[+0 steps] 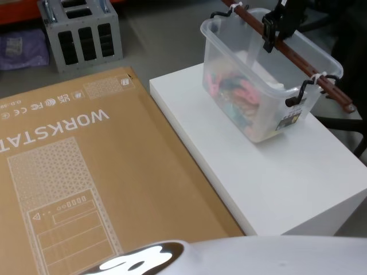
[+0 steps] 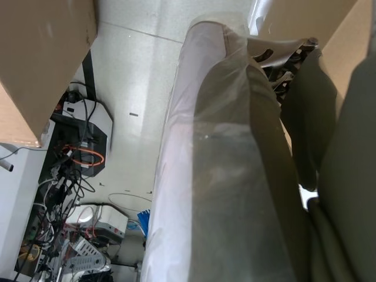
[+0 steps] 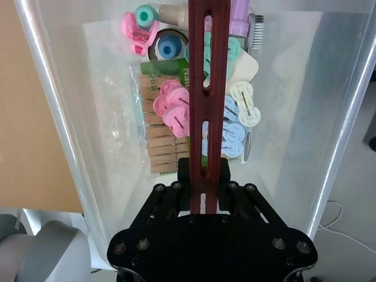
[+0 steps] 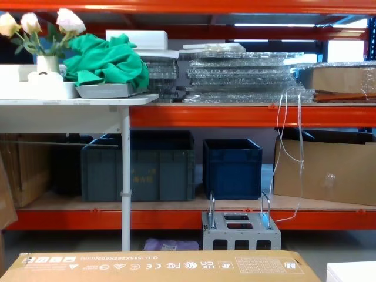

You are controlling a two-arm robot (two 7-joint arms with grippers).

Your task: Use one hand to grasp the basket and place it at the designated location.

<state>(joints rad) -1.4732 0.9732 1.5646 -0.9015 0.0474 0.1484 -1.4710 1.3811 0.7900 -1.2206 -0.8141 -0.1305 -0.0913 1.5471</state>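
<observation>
The basket (image 1: 261, 86) stands on the white block (image 1: 275, 172), far right, holding pink, teal and blue clips (image 3: 176, 111) and wooden pegs (image 3: 155, 141). The right gripper (image 3: 205, 194) is clamped on its brown handle bar (image 3: 207, 88).

Glossy translucent plastic basket (image 1: 261, 86); matt reddish-brown slotted handle (image 3: 209, 88); matt brown cardboard box (image 1: 74, 172); smooth white block (image 1: 275, 172)
</observation>
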